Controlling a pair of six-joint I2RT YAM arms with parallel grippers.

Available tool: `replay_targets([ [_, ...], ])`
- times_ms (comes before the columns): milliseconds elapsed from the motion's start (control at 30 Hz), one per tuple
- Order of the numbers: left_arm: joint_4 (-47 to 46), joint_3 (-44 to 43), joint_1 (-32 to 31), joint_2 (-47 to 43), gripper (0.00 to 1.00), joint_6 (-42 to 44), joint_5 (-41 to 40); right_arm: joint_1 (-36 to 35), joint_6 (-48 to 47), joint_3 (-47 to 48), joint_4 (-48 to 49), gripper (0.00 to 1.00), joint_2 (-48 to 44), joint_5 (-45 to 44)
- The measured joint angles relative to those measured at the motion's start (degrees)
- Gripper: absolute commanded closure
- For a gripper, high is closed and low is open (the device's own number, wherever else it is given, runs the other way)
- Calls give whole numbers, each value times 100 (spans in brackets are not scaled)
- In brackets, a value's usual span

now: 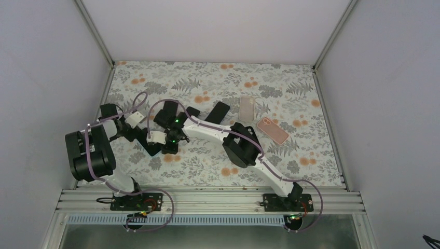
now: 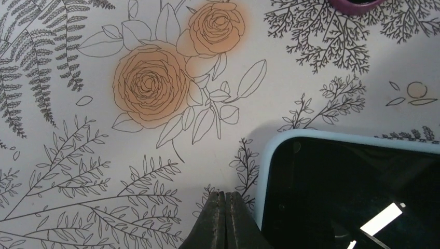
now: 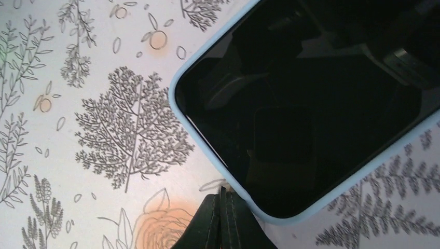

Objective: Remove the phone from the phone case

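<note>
**Task state: removal not yet begun.** The phone (image 2: 353, 197) lies screen up on the flowered tabletop (image 1: 311, 155), seated in its light blue case (image 2: 332, 137). The case rim runs unbroken round each corner that shows in the wrist views. No gap shows between screen and rim.

The left claw (image 2: 225, 196) is closed on nothing, its fingers pressed flat together. Its tip is just beside the case's side edge, with the phone at 4 o'clock in that view.

The right claw (image 3: 223, 193) is likewise closed and empty. Its tip is at the case's short edge (touching or a hair apart, it cannot be told), with the phone at 1 o'clock.

In the top view both arms meet left of centre and hide the phone beneath them. A black phone (image 1: 220, 111) and a pink phone (image 1: 272, 130) lie apart from it, at 2 to 3 o'clock from the claws.

Judged progress: only the approach is done. Prying the rim off a corner and lifting the phone free both remain.
</note>
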State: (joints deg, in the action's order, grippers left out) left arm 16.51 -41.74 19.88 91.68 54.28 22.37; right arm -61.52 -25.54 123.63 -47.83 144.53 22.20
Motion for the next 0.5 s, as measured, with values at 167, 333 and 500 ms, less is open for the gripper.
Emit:
replay_targets([
  [167, 260, 4, -39, -133, 98, 101, -240, 125, 24, 0, -92, 96, -17, -57],
  [333, 702, 7, -138, -345, 98, 166, -625, 238, 17, 0, -203, 96, -57, -251],
  [500, 1204, 15, -420, -588, 98, 166, -931, 358, -11, -92, -461, 96, -192, -640],
])
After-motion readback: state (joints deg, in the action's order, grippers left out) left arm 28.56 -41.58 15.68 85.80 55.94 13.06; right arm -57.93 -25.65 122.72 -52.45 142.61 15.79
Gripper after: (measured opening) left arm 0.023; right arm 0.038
